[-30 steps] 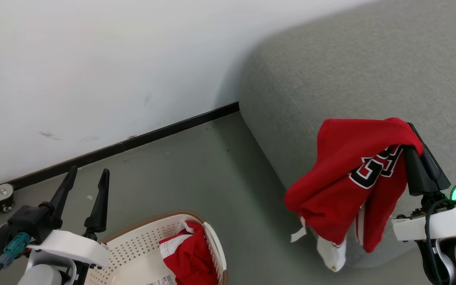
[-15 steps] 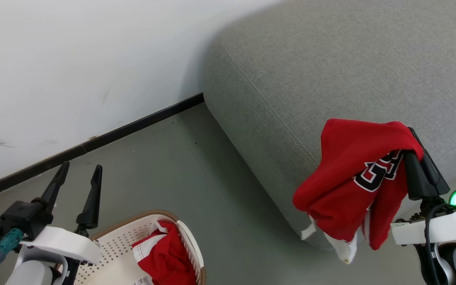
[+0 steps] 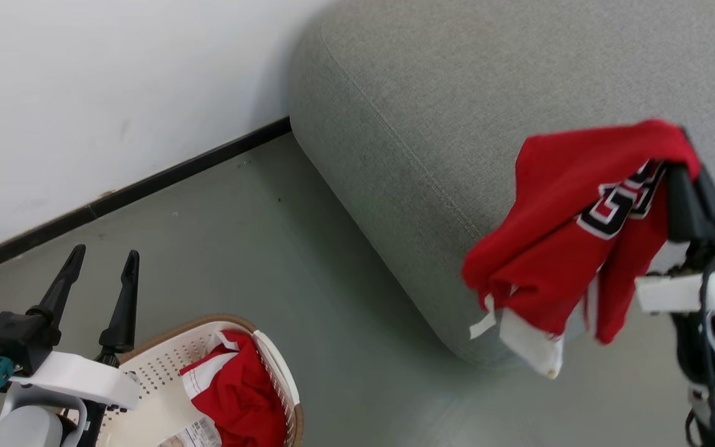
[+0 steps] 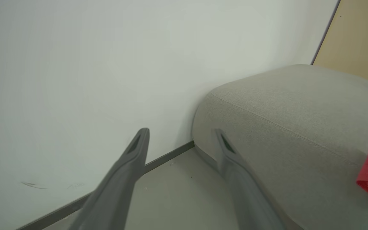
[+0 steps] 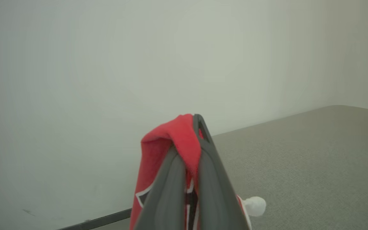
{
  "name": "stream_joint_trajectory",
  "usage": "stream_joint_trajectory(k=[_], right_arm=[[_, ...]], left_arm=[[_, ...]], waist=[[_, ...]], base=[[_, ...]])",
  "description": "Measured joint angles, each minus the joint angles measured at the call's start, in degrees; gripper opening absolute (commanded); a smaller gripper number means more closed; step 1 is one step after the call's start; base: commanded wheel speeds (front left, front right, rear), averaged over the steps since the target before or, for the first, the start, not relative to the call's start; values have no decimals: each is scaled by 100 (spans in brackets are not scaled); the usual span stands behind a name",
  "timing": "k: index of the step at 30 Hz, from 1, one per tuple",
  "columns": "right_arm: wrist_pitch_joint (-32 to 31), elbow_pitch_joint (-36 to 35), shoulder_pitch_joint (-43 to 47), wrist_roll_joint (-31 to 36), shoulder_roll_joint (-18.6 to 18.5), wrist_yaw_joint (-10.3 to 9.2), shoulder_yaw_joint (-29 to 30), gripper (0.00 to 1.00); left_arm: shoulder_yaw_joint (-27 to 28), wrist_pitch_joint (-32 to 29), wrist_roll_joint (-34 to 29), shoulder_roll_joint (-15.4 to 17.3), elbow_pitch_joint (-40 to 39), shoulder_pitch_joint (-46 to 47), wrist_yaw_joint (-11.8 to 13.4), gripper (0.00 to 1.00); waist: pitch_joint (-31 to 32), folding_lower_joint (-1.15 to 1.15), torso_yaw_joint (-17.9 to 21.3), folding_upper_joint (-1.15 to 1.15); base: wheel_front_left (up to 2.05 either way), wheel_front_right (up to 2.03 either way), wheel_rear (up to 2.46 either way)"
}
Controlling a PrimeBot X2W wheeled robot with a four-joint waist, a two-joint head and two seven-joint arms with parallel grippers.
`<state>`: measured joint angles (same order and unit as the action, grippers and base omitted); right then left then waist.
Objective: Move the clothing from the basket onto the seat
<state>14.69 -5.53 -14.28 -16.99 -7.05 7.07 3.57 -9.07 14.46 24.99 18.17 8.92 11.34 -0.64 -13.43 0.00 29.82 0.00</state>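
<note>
bright even light; wrist views soft-focused

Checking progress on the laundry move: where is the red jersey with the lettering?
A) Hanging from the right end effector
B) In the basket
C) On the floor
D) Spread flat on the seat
A: the jersey hangs from the shut right end effector in front of the seat, while another red garment lies in the basket.
</note>
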Motion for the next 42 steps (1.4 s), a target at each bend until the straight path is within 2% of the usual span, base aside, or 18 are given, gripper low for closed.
stream_joint_trajectory(k=[14,30,38,42], right_arm=[[-4,769,-1863,-534,-922,0,397,0],[-292,1952,-3538,-700,-1918,1,755,0],[-285,2620,-3719,-714,-2052,1,821,0],[-282,3061,-3722,-868,-1937,1,892,0]], left_arm=[[67,-87,-93,304,-441,-126,48,100],[169,-390,-296,689,-1150,-126,100,100],[252,-542,-353,862,-1388,-123,108,100],[300,-592,-353,923,-1517,-113,152,100]], waist=[[-581,0,-88,0],[-1440,0,-294,0],[-1816,0,-404,0],[-2014,0,-467,0]], base=[[0,0,0],[0,0,0],[0,0,0],[0,0,0]])
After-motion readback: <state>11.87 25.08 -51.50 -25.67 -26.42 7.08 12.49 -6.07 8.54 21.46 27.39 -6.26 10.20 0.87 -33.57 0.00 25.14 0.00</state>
